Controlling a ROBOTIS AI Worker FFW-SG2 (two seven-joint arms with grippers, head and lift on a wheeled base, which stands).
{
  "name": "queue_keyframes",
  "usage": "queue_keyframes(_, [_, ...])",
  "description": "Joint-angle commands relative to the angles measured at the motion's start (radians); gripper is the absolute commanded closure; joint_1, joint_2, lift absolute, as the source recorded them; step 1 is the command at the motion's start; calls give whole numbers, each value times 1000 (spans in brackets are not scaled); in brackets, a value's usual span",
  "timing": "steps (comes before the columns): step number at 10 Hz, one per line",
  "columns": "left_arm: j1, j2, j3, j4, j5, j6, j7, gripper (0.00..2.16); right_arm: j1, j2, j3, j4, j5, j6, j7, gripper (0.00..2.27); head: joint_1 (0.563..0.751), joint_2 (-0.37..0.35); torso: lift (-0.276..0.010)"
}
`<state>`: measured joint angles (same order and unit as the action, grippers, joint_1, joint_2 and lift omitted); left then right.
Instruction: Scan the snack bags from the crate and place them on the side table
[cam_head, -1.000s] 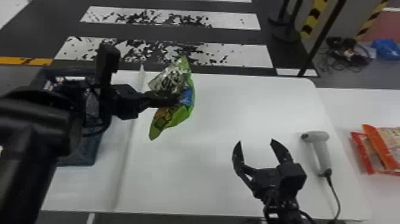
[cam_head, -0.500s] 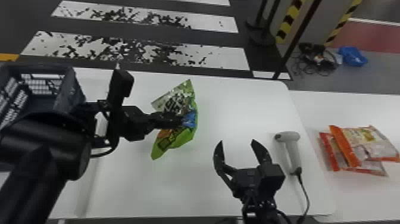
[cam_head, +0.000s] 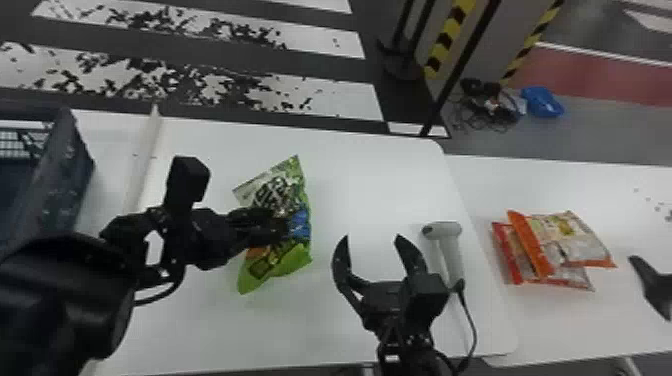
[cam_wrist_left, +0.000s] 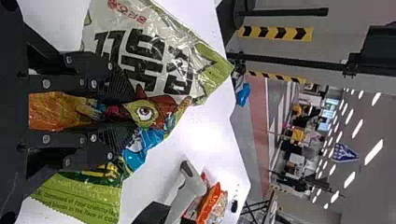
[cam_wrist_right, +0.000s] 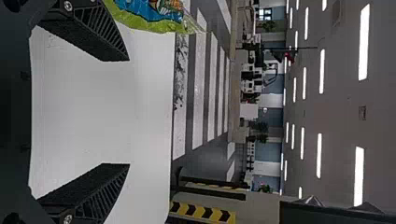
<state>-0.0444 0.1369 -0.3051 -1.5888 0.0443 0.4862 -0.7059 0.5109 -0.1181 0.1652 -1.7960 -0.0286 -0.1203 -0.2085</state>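
Green bag (cam_head: 280, 190), pinched by the left end effector (cam_head: 286, 229), has neared the wide-open right end effector (cam_head: 372, 238).

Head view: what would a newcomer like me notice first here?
Probably the bright green snack bag, pinched in the left gripper over the white table. Then the open right gripper, like a black claw beside the scanner. Farther right, two snack bags overlap on the side table.
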Motion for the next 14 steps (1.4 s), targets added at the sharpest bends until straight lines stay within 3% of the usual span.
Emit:
queue_keyframes(1, [15,1,11,0,23,-33,14,-2,1,0,-7,-2,-4,0,0,73,695,-251,-81])
queue_keyframes(5, [51,7,46,-59,43,-79,25,29,14,0,-18,-20,-11,0,0,76,695,-250,-81])
queue_keyframes(6, [83,10,67,-106,42,-110,39,29,18,0,-18,-28,-11,0,0,76,695,-248,-81])
queue_keyframes(9, [252,33,152,-272,32,-281,177,36,17,-2,-16,-40,-28,3,6,76,695,-217,-81])
queue_keyframes(11, [321,35,213,-307,71,-297,312,36,8,-3,-9,-51,-37,40,21,76,695,-169,-81])
queue_keyframes(12, [347,35,239,-319,94,-300,353,36,8,-5,-9,-62,-67,71,40,76,695,-128,-81])
queue_keyframes(14, [399,35,296,-362,135,-306,371,39,-6,-8,-21,-80,-143,156,87,76,695,-56,-81])
